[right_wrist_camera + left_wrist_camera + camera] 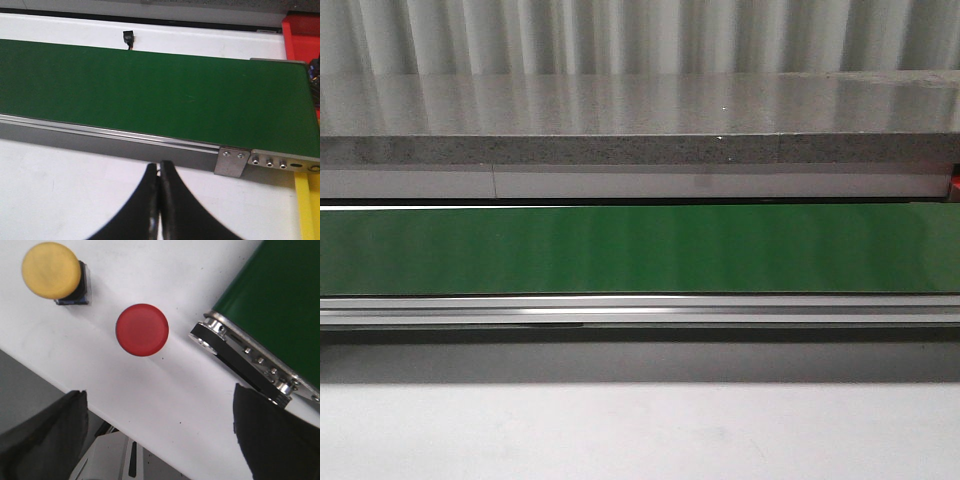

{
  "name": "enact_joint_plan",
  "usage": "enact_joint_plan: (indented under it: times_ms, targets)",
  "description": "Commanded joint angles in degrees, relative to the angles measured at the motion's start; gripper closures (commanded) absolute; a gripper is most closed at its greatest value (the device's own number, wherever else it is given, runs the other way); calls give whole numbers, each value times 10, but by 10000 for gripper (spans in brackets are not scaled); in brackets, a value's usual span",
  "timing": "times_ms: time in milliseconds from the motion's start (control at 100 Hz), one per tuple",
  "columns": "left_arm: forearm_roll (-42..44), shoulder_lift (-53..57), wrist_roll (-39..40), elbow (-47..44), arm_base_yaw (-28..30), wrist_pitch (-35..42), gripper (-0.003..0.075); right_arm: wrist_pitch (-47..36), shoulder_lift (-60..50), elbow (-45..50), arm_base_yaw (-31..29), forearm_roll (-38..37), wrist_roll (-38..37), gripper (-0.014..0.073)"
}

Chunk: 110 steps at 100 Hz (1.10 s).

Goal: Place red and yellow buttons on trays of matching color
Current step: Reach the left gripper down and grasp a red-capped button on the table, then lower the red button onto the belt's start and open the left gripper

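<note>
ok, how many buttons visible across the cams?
2, both only in the left wrist view: a yellow button and a red button on the white table, beside the conveyor's end. Others may sit out of frame.

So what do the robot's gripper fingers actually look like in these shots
Both grippers have plain black fingers. The right gripper has two smooth curved fingers tapering to narrow tips. The left gripper shows only dark, blurry fingers at the picture's corners. No cables or markings show.
</note>
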<state>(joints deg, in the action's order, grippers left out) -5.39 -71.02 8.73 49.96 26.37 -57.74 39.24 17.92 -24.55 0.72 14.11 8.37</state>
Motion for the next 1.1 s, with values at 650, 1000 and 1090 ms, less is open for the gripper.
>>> enact_joint_plan:
  times_ms: [650, 1000, 1090]
  targets:
    - [-21, -116, -2, 33, 21, 68, 334, -33, 3, -14, 1, 3, 6, 661]
    - [-25, -174, -2, 59, 21, 67, 342, -33, 3, -14, 1, 3, 6, 661]
    - [-25, -176, -2, 61, 21, 66, 407, -33, 3, -14, 1, 3, 6, 661]
